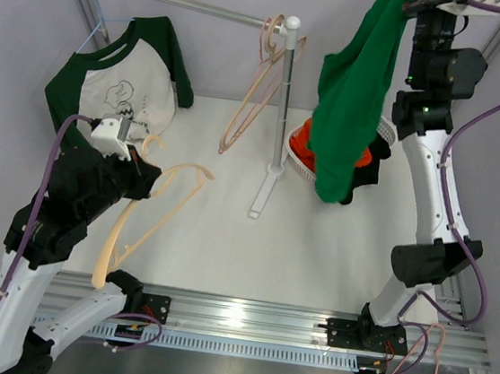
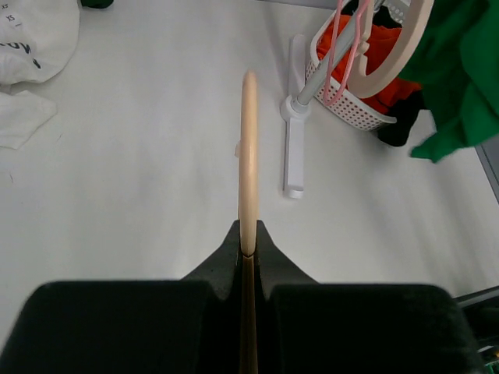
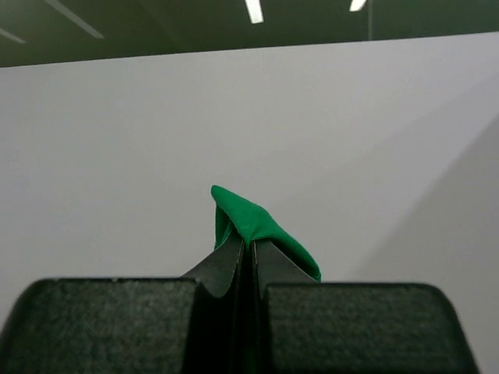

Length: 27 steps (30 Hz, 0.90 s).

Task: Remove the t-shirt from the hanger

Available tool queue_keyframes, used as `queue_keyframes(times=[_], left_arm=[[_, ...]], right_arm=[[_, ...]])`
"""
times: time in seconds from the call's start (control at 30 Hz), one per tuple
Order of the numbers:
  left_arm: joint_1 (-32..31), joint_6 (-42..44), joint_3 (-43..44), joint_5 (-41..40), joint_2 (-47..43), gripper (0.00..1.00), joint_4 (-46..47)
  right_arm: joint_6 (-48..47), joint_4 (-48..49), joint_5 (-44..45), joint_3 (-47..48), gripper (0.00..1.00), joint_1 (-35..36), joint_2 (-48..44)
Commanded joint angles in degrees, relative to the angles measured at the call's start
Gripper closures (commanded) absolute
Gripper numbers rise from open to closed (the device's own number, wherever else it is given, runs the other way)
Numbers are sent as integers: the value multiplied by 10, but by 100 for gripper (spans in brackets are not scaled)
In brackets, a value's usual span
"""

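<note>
Green t-shirt (image 1: 350, 99), right hand (image 3: 248, 248); hanger (image 2: 248, 140), left hand (image 2: 248, 240)

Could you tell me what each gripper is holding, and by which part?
The left gripper clamps the wooden hanger near its hook; the right gripper pinches a fold of the green t-shirt.

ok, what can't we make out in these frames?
- Top view: right gripper's fingers out of frame past the top edge, above the green t-shirt.
- Top view: basket contents mostly hidden by that shirt.
- Left wrist: hanger edge-on, its lower part buried in the left gripper.
- Right wrist: only a tip of the shirt shows; rest out of frame.
</note>
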Motion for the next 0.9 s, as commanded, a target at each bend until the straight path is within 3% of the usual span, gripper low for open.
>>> queue_keyframes(times=[0.0,0.13,0.23,0.43,0.57,0.67,0.77,0.8,0.87], left_arm=[[-3,4,4,8,16,99,58],[-3,7,8,1,36,99,84],[-3,2,-1,-29,35,99,99],[-2,-11,-5,-54,29,99,122],[-2,-14,-13,-50,30,99,125],[-2,-15,-16,-55,33,99,130],[12,-17,-3,-48,57,99,135],[17,-18,4,-40,81,99,134],[27,-18,35,-21,104,99,127]], right_arm=[[136,54,-35,75,100,-65,44],[154,34,-34,62,100,-87,62],[163,76,-62,-61,100,-88,30],[199,91,-107,-214,100,-88,15],[210,93,-84,-318,100,-88,-18],[229,-18,-80,-346,100,-87,-31],[267,-221,-88,-319,100,-87,-2],[270,-362,-102,-276,100,-87,33],[274,-487,-110,-227,100,-79,77]])
